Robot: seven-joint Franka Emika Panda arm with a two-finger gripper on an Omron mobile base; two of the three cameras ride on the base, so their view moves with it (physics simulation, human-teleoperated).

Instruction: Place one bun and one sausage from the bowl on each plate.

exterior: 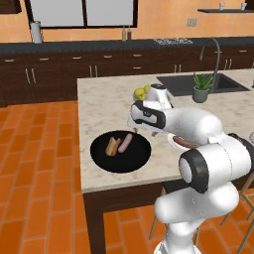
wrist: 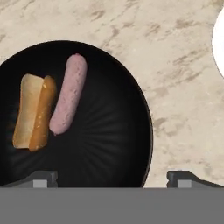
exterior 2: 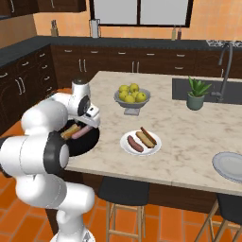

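The black bowl lies on the marble island near its front left corner. In it are a tan bun and a pink sausage, side by side. My gripper hangs open over the bowl's right part with nothing between its fingertips. The white plate further right carries a bun and a sausage. The pale grey plate sits at the island's right end. In the left base view my arm hides part of the white plate.
A grey footed bowl of yellow-green fruit stands behind the white plate. A potted plant sits by the sink and its tap. Stools stand under the island's front edge.
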